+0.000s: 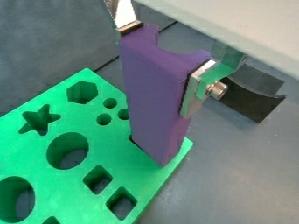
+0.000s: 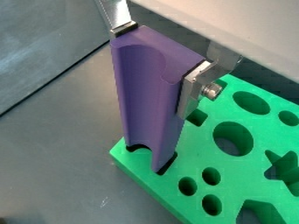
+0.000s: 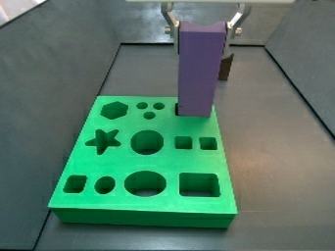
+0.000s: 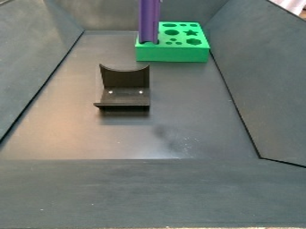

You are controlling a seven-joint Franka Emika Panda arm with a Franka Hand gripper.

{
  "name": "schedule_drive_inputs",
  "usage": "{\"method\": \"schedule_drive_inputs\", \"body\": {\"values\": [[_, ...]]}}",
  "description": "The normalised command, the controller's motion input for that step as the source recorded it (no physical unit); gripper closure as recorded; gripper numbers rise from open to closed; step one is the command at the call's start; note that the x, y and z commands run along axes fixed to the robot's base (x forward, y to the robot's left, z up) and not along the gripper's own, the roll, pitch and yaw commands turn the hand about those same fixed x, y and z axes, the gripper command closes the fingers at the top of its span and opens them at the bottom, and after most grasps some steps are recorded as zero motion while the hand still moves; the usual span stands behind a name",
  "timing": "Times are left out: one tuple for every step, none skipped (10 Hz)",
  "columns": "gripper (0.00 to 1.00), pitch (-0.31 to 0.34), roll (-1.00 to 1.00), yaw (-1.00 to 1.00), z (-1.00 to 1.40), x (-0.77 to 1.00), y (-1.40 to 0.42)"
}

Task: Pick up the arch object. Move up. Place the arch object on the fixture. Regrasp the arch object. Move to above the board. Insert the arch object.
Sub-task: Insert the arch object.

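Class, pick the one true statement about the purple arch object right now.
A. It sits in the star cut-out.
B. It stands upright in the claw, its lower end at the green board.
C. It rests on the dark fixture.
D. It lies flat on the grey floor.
B: the claw grips the upright arch object at the board edge; the fixture stands bare.

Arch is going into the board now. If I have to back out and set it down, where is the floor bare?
Bare floor lies between the fixture and the near wall, and along both sides of the fixture. Crowded: the far end, where the board sits, with the gripper holding the arch upright at the board's edge slot. A narrow bare strip separates board and fixture.
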Motion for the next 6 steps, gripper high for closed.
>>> {"method": "schedule_drive_inputs", "body": {"values": [[1.00,0.000,0.00,0.07,-0.19,0.00,0.07],[1.00,0.000,0.00,0.08,-0.21,0.00,0.08],[1.00,0.000,0.00,0.07,-0.33,0.00,0.02],[1.00,0.000,0.00,0.11,-0.45,0.04,0.00],[1.00,0.000,0.00,0.14,-0.43,0.00,0.00],[1.00,0.000,0.00,0.15,-0.43,0.00,0.00]]}}
